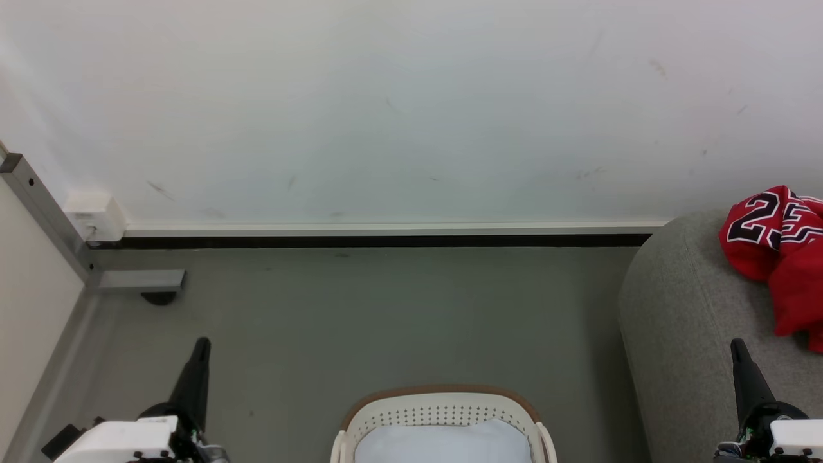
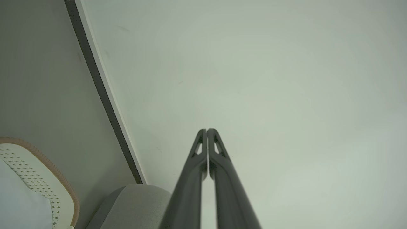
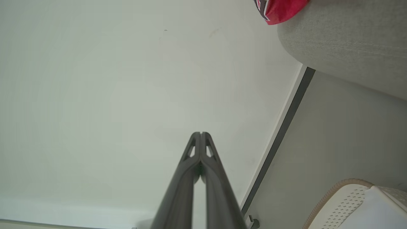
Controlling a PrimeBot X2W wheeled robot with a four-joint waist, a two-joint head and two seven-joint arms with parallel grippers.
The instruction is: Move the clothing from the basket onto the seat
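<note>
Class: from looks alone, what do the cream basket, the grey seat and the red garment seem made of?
Cream perforated basket: likely moulded plastic, matt, rows of punched holes. Rounded grey seat: woven upholstery, visible weave. Red numbered garment: probably smooth synthetic jersey, soft folds.

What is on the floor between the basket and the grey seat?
Nothing. In the head view, the floor between the basket and the seat is bare.

A scuffed white wall (image 1: pixel 411 109) stands behind grey floor (image 1: pixel 386 308). A pale skirting strip (image 1: pixel 386 228) runs along the wall's foot. At the wall's left end sit a white box (image 1: pixel 96 215) and a grey metal post (image 1: pixel 38 206).
</note>
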